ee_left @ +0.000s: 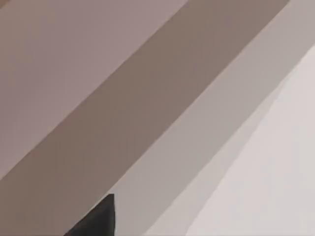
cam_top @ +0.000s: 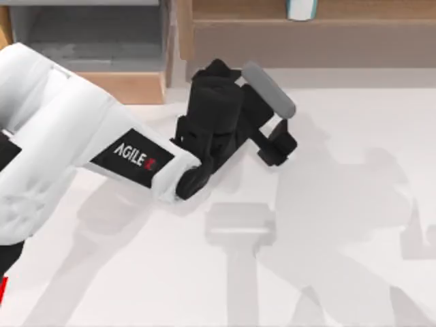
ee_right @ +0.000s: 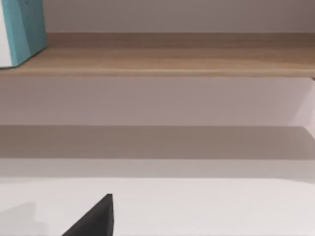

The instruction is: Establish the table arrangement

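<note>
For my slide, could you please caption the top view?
Left arm's tool hovering above the white table, near the wooden shelf and drawer box.

The left arm (cam_top: pixel 61 143) is reaching in from the left side across the white worktop (cam_top: pixel 340 204), its black wrist ending in the left claw (cam_top: pixel 276 146) near the worktop's back edge. A grey bar (cam_top: pixel 268 88) is sitting on the wrist. A wooden drawer box (cam_top: pixel 95 41) and a brown shelf (cam_top: pixel 313 34) are standing along the back, the shelf carrying a teal-and-white thing (cam_top: pixel 300 9). Shadows are falling over the worktop.
</note>
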You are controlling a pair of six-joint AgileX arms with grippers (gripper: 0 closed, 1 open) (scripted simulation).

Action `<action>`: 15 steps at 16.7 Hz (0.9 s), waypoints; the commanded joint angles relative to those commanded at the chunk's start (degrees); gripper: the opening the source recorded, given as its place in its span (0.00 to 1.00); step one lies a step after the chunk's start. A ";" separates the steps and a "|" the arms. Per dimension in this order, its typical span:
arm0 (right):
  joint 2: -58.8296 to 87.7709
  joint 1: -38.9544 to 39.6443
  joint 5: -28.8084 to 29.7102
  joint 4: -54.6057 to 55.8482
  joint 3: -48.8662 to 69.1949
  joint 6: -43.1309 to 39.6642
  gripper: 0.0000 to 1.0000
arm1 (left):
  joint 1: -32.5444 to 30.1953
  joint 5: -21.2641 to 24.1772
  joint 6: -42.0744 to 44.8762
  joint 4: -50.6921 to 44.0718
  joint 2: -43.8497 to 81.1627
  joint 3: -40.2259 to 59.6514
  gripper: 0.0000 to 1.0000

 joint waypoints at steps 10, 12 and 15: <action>0.00 0.00 0.00 0.00 0.00 0.00 1.00 | -10.65 -32.28 -24.12 -11.68 10.77 37.28 1.00; 0.00 0.00 0.00 0.00 0.00 0.00 1.00 | -10.29 -36.21 -26.00 -12.63 11.82 41.89 1.00; 0.00 0.00 0.00 0.00 0.00 0.00 1.00 | -9.49 -38.96 -27.45 -13.28 11.82 45.09 1.00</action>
